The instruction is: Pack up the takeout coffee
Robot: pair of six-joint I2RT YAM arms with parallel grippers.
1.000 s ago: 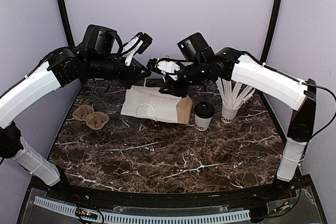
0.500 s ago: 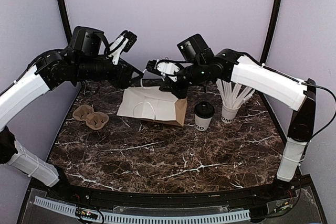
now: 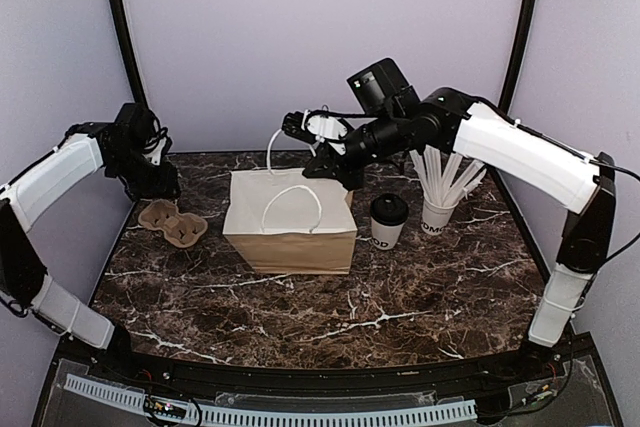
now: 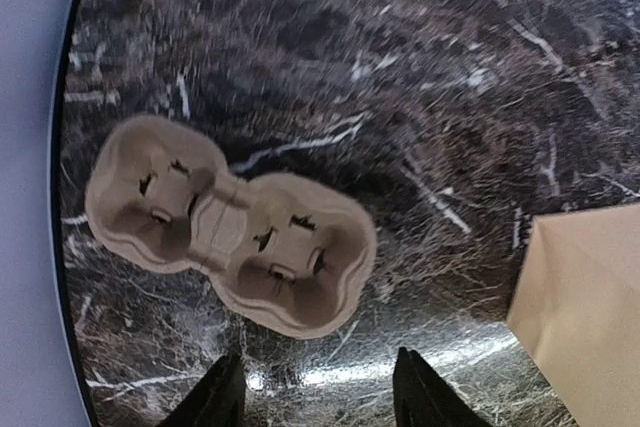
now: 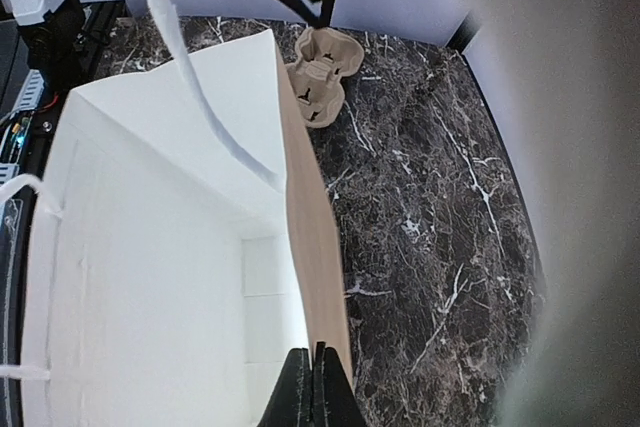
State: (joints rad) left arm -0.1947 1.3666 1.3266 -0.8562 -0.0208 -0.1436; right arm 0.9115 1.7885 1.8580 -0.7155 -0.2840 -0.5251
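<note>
I judge the bag-holding step is in hand: my right gripper (image 5: 314,377) is clamped on the rim of the upright paper bag (image 3: 290,227), mid-worktop. The left gripper (image 4: 320,402) is parted and empty over the cup carrier (image 4: 230,237) at the left edge. The takeout coffee (image 3: 388,219) stands just right of the bag, unpacked. Next I must grasp the cup carrier; the bag blocks the left arm from the coffee, and the straw cup (image 3: 437,212) crowds its far side.

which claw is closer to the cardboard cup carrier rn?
Left. The left claw hovers open just above the cup carrier. The right claw is well off to the carrier's right, pinched shut on the rim of the paper bag.
</note>
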